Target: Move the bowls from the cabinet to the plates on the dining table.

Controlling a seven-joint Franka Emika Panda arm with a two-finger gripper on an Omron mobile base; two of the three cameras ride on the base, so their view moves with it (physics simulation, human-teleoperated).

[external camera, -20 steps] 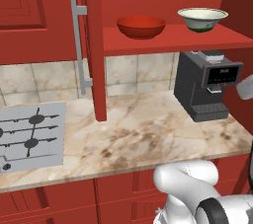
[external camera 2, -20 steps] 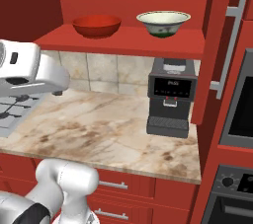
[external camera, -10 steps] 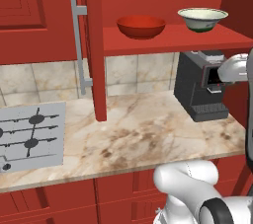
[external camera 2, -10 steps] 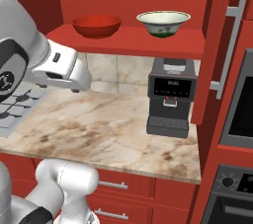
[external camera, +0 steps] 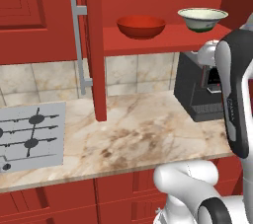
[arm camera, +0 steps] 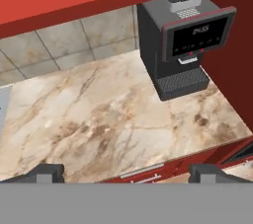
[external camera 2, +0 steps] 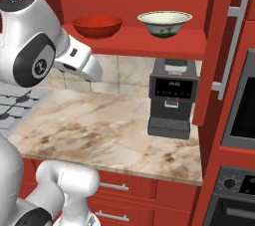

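- Red wall cabinet point(external camera: 94, 45) stands with its doors swung wide, baring an inner shelf point(external camera 2: 149, 38) that carries both bowls side by side but apart.
- Glossy red bowl point(external camera: 141, 26) sits toward the left of that shelf; the cream-white bowl point(external camera: 202, 19), on its dark green foot, sits toward the right.
- Below the shelf, a dark coffee machine point(external camera 2: 171, 98) stands upright on the beige veined marble counter point(external camera: 138, 134), close to the cabinet's right side wall.
- A grey cooktop point(external camera: 30, 136) lies flat at the counter's left end.
- The white arm point(external camera 2: 37, 48) reaches up in front of the shelf, level with the tiled backsplash point(external camera: 136, 72) under the red bowl.
- From the hand view, the gripper point(arm camera: 126, 171) looks down over the counter and the coffee machine, its two dark fingertips point(arm camera: 47, 171) spread far apart with nothing between them.
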